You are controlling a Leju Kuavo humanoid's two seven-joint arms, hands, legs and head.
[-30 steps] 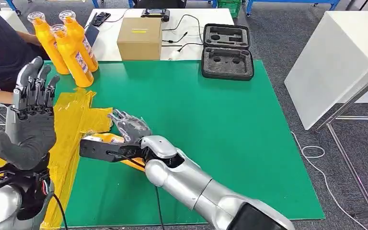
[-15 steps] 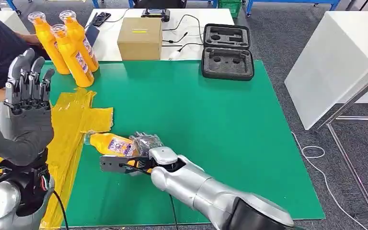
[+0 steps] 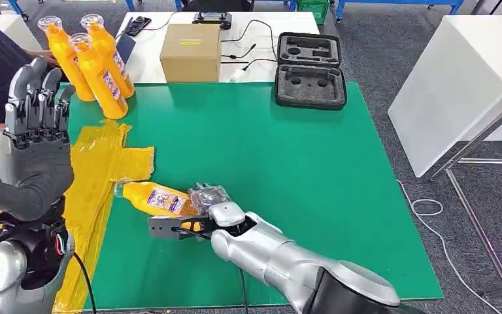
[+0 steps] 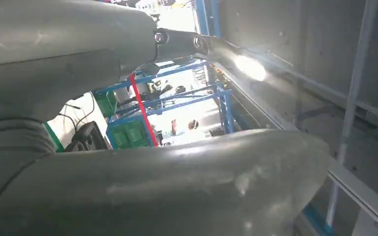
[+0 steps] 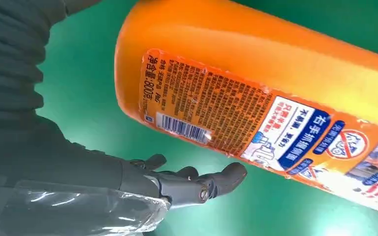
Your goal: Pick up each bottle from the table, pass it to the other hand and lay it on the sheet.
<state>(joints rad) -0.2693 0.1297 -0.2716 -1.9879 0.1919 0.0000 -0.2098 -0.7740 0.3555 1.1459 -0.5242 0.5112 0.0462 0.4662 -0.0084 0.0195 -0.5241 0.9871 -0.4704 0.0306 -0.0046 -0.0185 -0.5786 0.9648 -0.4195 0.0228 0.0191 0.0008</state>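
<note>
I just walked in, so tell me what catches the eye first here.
The orange bottle lying on the green mat, cap toward the yellow sheet, with the right hand at its base. Then the left hand, raised and spread, and three bottles standing at the mat's far left corner.

An orange bottle (image 3: 153, 198) lies on its side at the lower left of centre in the head view, cap end pointing left to the edge of the yellow sheet (image 3: 98, 176), body on the green worktop (image 3: 287, 163). Its label carries blue, white and red print and a barcode. Three more orange bottles (image 3: 91, 62) with clear caps stand upright, clustered at the upper left, just above the crumpled sheet.
</note>
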